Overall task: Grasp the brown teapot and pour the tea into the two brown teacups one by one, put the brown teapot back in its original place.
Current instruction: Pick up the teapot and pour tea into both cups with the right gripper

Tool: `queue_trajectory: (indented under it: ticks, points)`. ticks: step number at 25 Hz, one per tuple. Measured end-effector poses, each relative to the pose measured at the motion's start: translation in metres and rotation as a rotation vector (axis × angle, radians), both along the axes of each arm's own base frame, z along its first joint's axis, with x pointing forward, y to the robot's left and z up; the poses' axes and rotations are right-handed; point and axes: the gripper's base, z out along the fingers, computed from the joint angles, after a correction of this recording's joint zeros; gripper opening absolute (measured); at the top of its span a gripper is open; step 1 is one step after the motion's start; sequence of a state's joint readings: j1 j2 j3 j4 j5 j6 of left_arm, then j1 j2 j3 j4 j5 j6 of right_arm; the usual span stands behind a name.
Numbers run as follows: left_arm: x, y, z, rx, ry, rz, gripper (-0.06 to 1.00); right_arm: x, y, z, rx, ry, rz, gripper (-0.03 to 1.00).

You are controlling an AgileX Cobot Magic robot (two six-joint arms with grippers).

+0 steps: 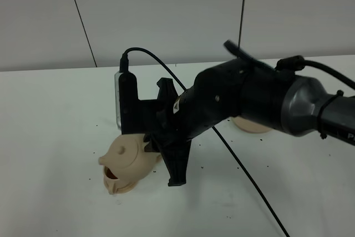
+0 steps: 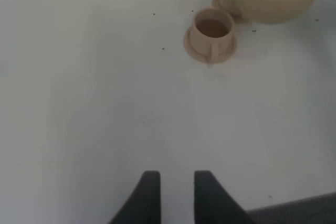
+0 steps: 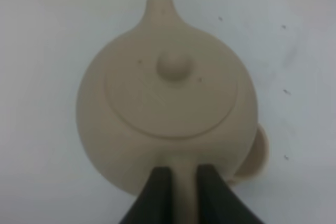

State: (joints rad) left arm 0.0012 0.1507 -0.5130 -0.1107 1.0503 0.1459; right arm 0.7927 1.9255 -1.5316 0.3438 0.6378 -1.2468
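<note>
The teapot is round and fat and light tan. It has a knob on its lid and a short spout. The right gripper is closed tight on its loop handle and holds it close above a small tan cup on a little saucer.

The high view shows the black arm reaching across the white table. A bigger saucer peeks out behind it. The left wrist view looks into the cup, and there is brown tea inside. The left gripper is well apart from them. Its fingers are a little apart and hold nothing.
</note>
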Motion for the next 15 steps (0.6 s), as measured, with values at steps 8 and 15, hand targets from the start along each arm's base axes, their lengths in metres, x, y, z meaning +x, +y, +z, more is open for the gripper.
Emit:
queue_trajectory:
  ticks: [8, 15]
  points:
    - [0.000, 0.000, 0.000, 0.000, 0.000, 0.000, 0.23, 0.001, 0.001, 0.016, 0.075, 0.079, 0.023, 0.10]
    - [0.000, 0.000, 0.000, 0.000, 0.000, 0.000, 0.23, 0.008, -0.001, 0.014, 0.146, 0.114, 0.030, 0.10]
